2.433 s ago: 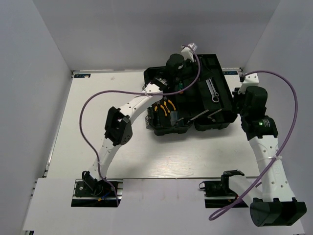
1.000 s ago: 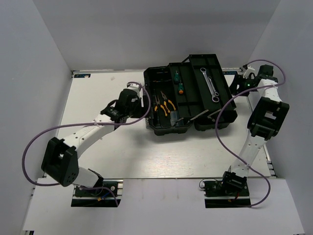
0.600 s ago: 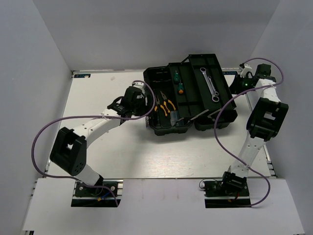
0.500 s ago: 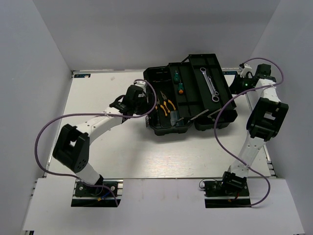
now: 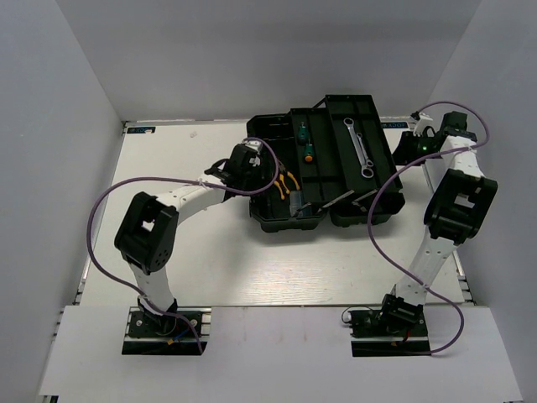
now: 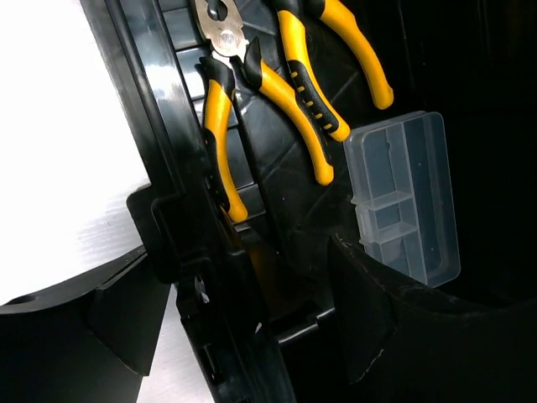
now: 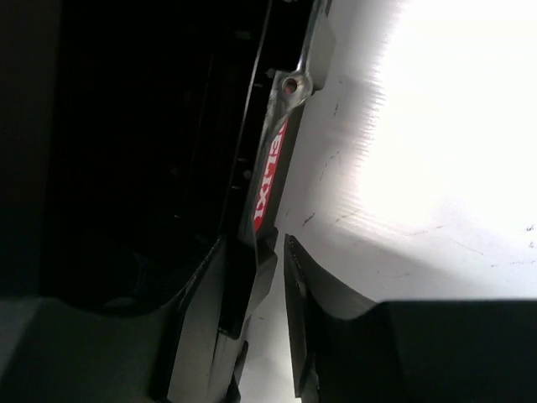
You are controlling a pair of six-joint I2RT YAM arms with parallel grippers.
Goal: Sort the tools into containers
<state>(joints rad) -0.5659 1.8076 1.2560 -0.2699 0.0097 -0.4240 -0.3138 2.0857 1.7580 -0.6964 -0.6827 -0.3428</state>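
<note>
The open black toolbox (image 5: 289,220) sits on the white table (image 5: 168,243) toward 12 o'clock, with an arm at each side of it. At the box's 9 o'clock edge, the left gripper (image 6: 252,277) has its fingers spread wide across the side wall. One finger (image 6: 109,311) is outside over the table and the other (image 6: 394,336) is inside the box, with open space between that inner finger and the wall. Just beyond the fingers, inside this compartment, lie the two yellow-handled pliers (image 6: 294,92) side by side. Their handles point toward the camera and their jaws run off the top of the left wrist view. A small clear organizer (image 6: 407,197) lies at 3 o'clock of them. In the top view, two green-handled screwdrivers (image 5: 304,143) rest in the middle section toward 12 o'clock. The silver wrenches (image 5: 358,147) lie slanted in the section at 1 o'clock. At the box's 3 o'clock edge, the right gripper (image 7: 256,252) stands over the rim that bears the red label (image 7: 268,180). Its fingers are only narrowly parted, one (image 7: 201,319) on the dark box side and one (image 7: 295,311) on the table side. The rim runs down between them, and a thin bright strip of table shows between the rim and the outer finger, so they are not pinching it.
</note>
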